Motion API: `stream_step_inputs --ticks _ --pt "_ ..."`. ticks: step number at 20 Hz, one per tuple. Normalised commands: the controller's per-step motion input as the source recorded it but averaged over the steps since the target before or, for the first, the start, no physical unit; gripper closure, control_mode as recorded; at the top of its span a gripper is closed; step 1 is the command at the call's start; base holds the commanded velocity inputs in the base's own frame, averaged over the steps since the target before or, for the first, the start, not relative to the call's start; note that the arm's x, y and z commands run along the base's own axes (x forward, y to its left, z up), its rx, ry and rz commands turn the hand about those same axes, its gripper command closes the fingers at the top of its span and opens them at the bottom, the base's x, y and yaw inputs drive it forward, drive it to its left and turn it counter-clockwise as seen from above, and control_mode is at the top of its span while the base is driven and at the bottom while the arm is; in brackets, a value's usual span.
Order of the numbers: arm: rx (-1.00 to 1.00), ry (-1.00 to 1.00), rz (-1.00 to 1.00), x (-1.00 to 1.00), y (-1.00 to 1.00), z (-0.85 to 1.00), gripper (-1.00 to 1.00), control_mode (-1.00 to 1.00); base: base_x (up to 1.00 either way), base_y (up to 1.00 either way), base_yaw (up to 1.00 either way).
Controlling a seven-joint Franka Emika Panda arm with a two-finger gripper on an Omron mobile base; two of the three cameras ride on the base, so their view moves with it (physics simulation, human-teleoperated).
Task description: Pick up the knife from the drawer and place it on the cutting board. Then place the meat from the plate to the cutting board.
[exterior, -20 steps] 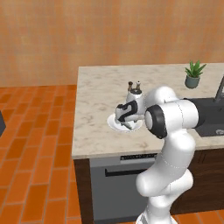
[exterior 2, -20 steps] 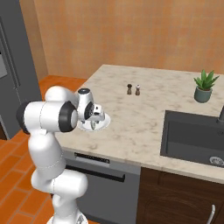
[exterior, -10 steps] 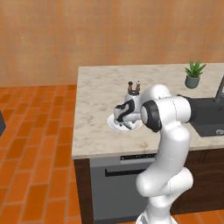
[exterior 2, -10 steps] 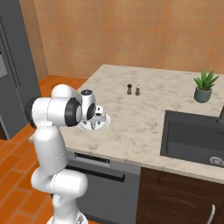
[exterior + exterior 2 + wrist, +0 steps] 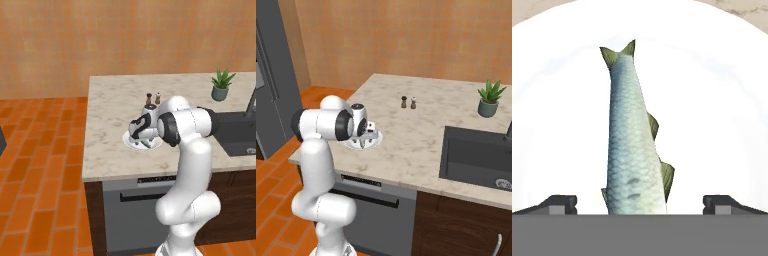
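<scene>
The wide-spread fingers (image 5: pixel 562 202) have been lowered closer over the silvery-blue scaled fish (image 5: pixel 633 145) lying on the round white plate (image 5: pixel 712 100), tail toward twelve o'clock, the meat judged nearly ready for grasping.

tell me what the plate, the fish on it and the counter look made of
Plate: smooth glossy white, probably ceramic.
Fish: raw-looking, silvery blue scales, greenish fins.
Counter: pale beige with faint veins, looks like polished marble or stone.

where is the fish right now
The fish lies on the white plate in the hand view, between the open gripper's fingertips, tail pointing away.
</scene>
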Motion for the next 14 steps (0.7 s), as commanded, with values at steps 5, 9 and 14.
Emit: stream_step_inputs --ticks 5,9,14 --pt "0.00 0.01 0.02 0.04 0.00 -0.05 1.00 -1.00 0.00 0.00 0.00" --pt "0.00 0.02 0.02 0.00 0.00 -0.08 1.00 -1.00 0.00 0.00 0.00" --pt "-0.01 0.03 0.01 0.00 0.00 -0.13 1.00 -1.00 0.00 0.00 0.00"
